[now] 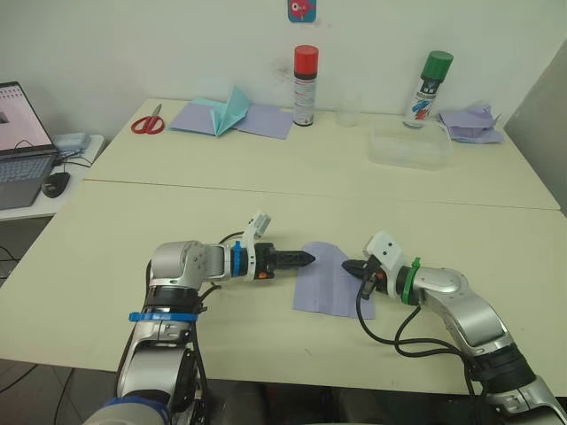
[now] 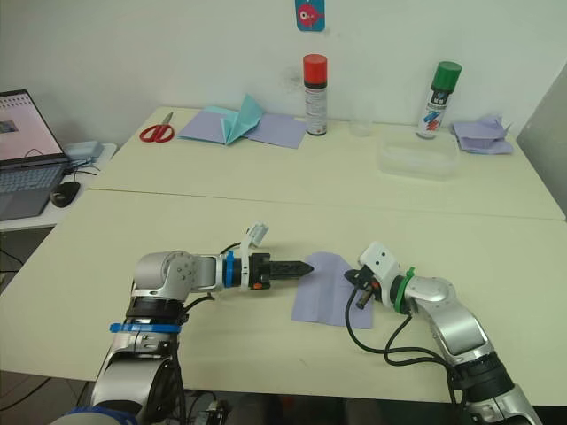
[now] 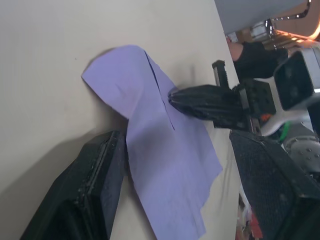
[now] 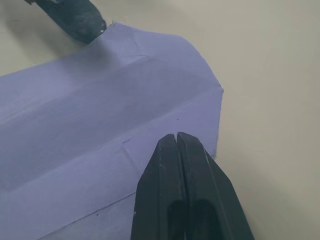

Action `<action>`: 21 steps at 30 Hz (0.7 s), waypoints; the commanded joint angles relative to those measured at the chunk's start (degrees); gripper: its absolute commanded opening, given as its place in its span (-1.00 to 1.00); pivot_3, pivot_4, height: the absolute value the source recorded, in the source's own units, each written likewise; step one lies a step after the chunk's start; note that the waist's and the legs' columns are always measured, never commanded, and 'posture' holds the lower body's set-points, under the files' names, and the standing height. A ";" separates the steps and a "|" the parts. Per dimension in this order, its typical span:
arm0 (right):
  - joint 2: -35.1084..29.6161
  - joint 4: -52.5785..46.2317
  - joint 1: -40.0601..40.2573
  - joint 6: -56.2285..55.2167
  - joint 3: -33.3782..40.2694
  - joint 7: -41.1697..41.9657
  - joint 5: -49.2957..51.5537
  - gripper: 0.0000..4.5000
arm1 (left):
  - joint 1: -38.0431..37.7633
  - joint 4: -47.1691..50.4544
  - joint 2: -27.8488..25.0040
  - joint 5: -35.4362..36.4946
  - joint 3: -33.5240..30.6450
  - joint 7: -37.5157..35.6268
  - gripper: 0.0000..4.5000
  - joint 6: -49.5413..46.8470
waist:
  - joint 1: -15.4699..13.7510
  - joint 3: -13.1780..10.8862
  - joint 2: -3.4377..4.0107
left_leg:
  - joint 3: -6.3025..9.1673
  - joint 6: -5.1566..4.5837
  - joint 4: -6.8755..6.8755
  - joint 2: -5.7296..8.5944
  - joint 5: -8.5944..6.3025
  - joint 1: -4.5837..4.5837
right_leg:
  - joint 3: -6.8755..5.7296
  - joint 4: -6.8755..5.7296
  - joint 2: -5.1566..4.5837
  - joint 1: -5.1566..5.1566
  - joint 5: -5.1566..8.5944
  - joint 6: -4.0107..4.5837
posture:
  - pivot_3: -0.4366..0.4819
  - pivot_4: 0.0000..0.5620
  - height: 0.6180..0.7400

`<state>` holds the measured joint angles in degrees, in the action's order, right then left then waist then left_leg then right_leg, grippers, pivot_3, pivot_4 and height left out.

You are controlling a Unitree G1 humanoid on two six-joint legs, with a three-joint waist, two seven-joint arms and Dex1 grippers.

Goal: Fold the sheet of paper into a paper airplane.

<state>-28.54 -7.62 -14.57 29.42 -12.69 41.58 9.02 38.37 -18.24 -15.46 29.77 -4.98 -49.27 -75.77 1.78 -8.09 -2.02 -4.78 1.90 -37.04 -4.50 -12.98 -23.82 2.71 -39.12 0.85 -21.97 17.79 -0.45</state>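
Paper (image 1: 326, 279) lavender, creased lengthwise, flat between spread left pincer (image 1: 307, 258) and closed right pincer (image 1: 350, 265).

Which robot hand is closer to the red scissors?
The left gripper. It is at the left edge of the sheet of paper, on the same side as the scissors; the right gripper is farther over.

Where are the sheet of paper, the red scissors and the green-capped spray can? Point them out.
sheet of paper (image 1: 326, 282), left eye view, its flat middle.
red scissors (image 1: 146, 125), left eye view, the handles.
green-capped spray can (image 1: 428, 91), left eye view, its body.
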 commanded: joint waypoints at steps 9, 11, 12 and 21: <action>0.02 -0.08 1.88 1.76 -0.70 -1.01 -0.74 -1.00 | 7.09 -13.61 0.67 0.15 -2.94 3.21 0.62 9.20 | -0.04 0.00 0.00 | -0.01 0.02 0.00 0.00 0.01 0.01 | 0.00 0.01 -0.02 0.02 0.00 0.00 | -0.05 -0.47 1.00; 0.03 -0.04 1.89 1.76 -0.69 -1.12 -0.73 -1.00 | 7.82 -14.62 0.31 0.33 -2.77 2.58 0.62 9.99 | -0.03 0.00 0.00 | -0.01 0.02 0.00 0.02 0.01 0.01 | 0.00 0.01 -0.02 0.02 0.00 0.00 | -0.05 -0.47 1.00; 0.06 0.02 1.83 1.77 -0.69 -1.16 -0.73 -1.00 | 7.79 -14.40 0.11 0.23 -2.04 1.83 0.62 10.51 | -0.02 0.00 0.00 | -0.02 0.02 0.01 0.02 0.01 0.01 | 0.00 0.01 -0.02 0.02 0.00 0.00 | -0.05 -0.47 1.00; 0.38 0.55 1.21 1.65 -0.84 -1.27 -0.82 -1.00 | 6.81 -12.73 0.36 1.05 -0.24 0.10 -0.34 11.07 | 0.03 0.00 0.00 | -0.05 0.03 0.03 0.01 0.01 0.01 | 0.00 0.02 -0.01 -0.01 0.00 0.00 | -0.05 -0.47 1.00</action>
<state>-28.29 -8.55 -13.93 29.64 -12.54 40.45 9.02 44.85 -32.54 -15.38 29.26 -4.67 -48.41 -64.49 1.81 -8.09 -2.02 -4.82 1.92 -37.01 -4.48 -12.97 -23.82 2.71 -39.10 0.84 -21.97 17.79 -0.45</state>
